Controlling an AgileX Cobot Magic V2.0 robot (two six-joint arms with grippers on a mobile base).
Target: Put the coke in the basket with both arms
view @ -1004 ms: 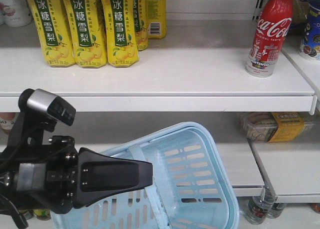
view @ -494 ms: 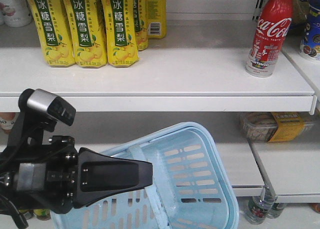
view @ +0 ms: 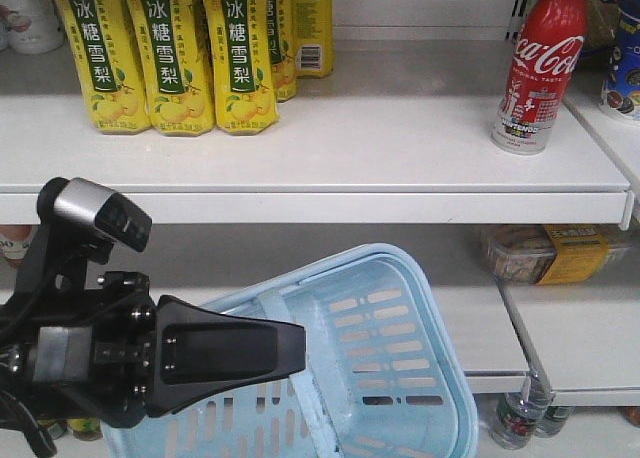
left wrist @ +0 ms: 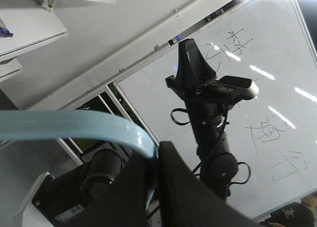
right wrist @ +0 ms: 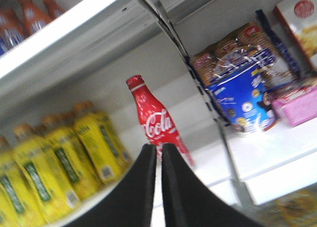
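Nothing has visibly shifted over the last 1.0 s: the bottle, the basket and the black gripper sit in the same places in the front view.

In the front view, the coke bottle (view: pixel 535 68) stands upright on the upper shelf (view: pixel 400 148), far to the right and well apart from the row of yellow pear drinks (view: pixel 165 58) at the left. Below the shelf the light blue basket (view: pixel 400 328) hangs tilted, open side facing the camera. The left gripper (view: pixel 295 350) reaches in from the lower left, its tip at the basket's near rim. A wrapped food tray (view: pixel 545 253) lies on the lower shelf at the right.

In the left wrist view, the left gripper (left wrist: pixel 153 155) has its 2 fingers clamped on the basket's pale blue handle (left wrist: pixel 74 128). Beyond it the right arm (left wrist: pixel 210 113) stands before a whiteboard (left wrist: pixel 267 113).

In the right wrist view, the right gripper (right wrist: pixel 158 150) has its fingers pressed almost together with nothing between them. The coke bottle (right wrist: pixel 151 115) stands just past their tips, with a blue snack cup (right wrist: pixel 242 100) on the neighbouring shelf.
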